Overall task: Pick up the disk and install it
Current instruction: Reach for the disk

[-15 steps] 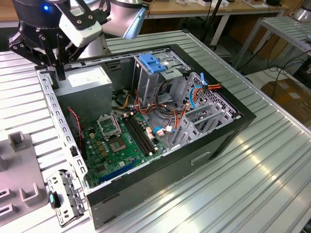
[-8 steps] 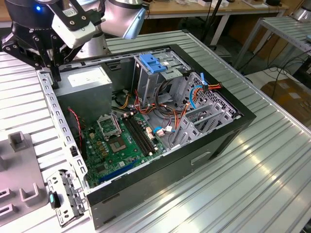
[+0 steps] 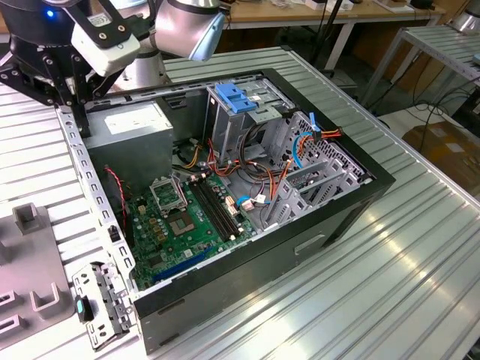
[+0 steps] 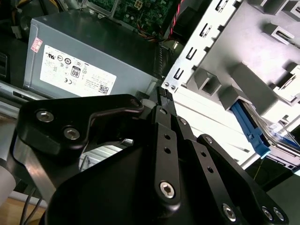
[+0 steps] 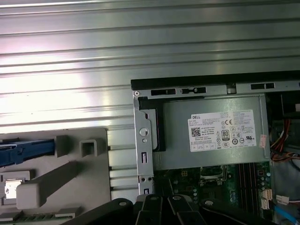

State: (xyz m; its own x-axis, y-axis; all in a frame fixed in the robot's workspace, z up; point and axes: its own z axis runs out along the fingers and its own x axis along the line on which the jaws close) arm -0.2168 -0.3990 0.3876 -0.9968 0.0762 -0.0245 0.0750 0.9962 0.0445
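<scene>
Hovering by the case's (image 3: 82, 161) left edge, gripper (image 4: 164, 93) (width? couldn't tell) was near the disk (image 4: 248, 126): stiff, fragile-looking, best grabbed by frame sides.

This is a robotics lab or workshop. An opened computer case (image 3: 300, 247) lies on a ribbed aluminium counter (image 3: 405, 292), with a robot arm (image 3: 187, 26) above its far end. Beyond the case stand workbenches (image 3: 300, 15) and loose floor cables (image 3: 431, 112).

Both wrist views are looking closely past the fingers (image 4: 165, 126) at the power supply (image 5: 211, 131); the exterior view is overlooking it.
</scene>
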